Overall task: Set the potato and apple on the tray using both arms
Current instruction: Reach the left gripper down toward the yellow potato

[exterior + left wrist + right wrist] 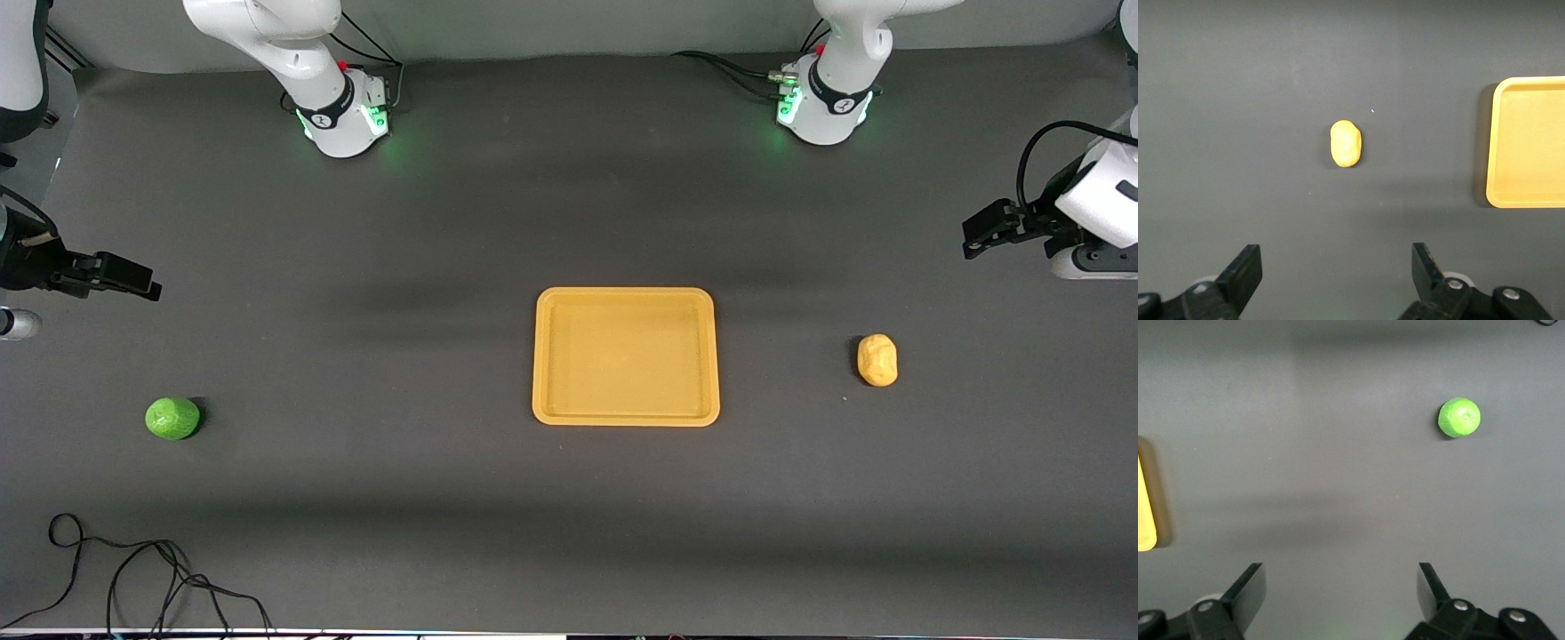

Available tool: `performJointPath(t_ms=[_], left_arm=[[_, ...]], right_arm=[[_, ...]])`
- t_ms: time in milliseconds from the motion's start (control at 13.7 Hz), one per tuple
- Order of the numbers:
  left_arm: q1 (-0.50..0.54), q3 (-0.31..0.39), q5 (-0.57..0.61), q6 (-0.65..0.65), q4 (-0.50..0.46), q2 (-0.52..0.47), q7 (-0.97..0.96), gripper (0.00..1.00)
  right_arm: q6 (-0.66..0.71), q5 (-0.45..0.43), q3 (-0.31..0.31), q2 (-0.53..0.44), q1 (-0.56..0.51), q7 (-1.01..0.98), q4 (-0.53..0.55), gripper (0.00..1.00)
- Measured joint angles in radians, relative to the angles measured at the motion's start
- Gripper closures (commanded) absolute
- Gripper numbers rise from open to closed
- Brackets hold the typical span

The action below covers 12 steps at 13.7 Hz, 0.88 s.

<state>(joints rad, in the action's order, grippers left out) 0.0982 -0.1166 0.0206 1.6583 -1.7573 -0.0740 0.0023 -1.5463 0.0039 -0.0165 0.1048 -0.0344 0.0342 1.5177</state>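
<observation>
- Orange-yellow tray lies empty mid-table; the potato sits toward the left arm's end, the apple toward the right arm's end, both well apart from it.
- Left hand and right hand hang spread wide, holding nothing.
- Centre each hand over its item before you descend; the lumpy potato probably grips best across its narrow width.

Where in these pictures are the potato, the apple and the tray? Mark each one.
potato (pixel 877 360), front view, middle of its bumpy skin.
apple (pixel 172 418), front view, centre of its green top.
tray (pixel 625 294), front view, on the rim edge nearest the arms' bases.
</observation>
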Motion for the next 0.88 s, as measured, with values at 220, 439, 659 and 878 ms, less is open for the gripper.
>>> performJointPath(t_ms=[220, 439, 659, 878], left_arm=[[0.0, 0.0, 0.0, 0.001, 0.0, 0.0, 0.0, 0.0], [-0.002, -0.004, 0.0, 0.043, -0.015, 0.0, 0.0, 0.0], [-0.003, -0.005, 0.001, 0.125, -0.083, 0.008, 0.0, 0.0], [-0.003, -0.005, 0.001, 0.211, -0.156, 0.07, 0.0, 0.01]], right_arm=[[-0.001, 0.0, 0.0, 0.0, 0.0, 0.0, 0.0, 0.0], [-0.002, 0.0, 0.0, 0.0, 0.0, 0.0, 0.0, 0.0], [-0.002, 0.0, 0.0, 0.001, 0.0, 0.0, 0.0, 0.0], [-0.003, 0.0, 0.0, 0.001, 0.0, 0.0, -0.001, 0.0]])
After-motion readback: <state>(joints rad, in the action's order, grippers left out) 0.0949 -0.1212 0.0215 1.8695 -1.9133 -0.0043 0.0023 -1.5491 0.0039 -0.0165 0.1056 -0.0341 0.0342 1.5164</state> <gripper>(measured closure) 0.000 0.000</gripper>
